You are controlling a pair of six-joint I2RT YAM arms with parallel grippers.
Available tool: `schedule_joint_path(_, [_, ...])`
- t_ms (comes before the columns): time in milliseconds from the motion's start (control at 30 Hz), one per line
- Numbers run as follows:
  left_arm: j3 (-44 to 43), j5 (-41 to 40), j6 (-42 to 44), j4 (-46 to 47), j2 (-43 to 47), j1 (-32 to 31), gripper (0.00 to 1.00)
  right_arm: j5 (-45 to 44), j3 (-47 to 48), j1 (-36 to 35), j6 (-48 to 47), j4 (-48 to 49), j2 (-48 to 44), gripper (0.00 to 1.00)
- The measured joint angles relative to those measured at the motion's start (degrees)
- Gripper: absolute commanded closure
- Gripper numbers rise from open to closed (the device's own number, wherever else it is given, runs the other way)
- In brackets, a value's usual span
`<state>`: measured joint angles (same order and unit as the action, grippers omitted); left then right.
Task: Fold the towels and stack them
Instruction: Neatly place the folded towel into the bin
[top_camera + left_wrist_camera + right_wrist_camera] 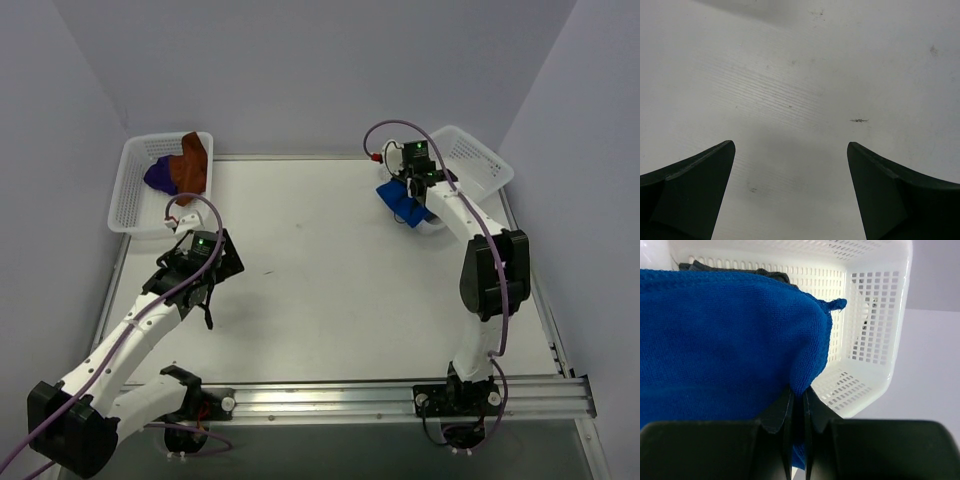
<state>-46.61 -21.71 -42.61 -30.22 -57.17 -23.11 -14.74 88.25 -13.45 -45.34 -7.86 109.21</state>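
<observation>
A white mesh basket (128,200) stands at the far left corner of the table (320,270). A second white mesh basket (482,160) stands at the far right corner. The white tabletop shows faint scuffs and one small dark mark (859,120). A metal rail (400,398) runs along the near edge.

**White links, black joints, purple cables**

The left arm (130,335) and right arm (487,262) have white links and black joints. A purple cable (196,197) loops along each. A red plug (374,156) sits at nine o'clock of the right wrist's green lamp (416,152). The left gripper (790,147) and right gripper (797,397) have dark wedge fingers (690,190).
</observation>
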Motion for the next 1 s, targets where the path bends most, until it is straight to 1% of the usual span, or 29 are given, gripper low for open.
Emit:
schedule_joint_path(433, [0.0, -0.07, 0.22, 2.32, -0.37, 0.59, 0.06, 3.21, 1.38, 3.19, -1.22, 1.6, 5.6, 1.0])
schedule_joint_path(1000, [0.0, -0.22, 0.46, 4.17, -3.23, 1.36, 0.06, 3.69, 2.78, 5.75, -1.51, 5.62, 11.32, 1.0])
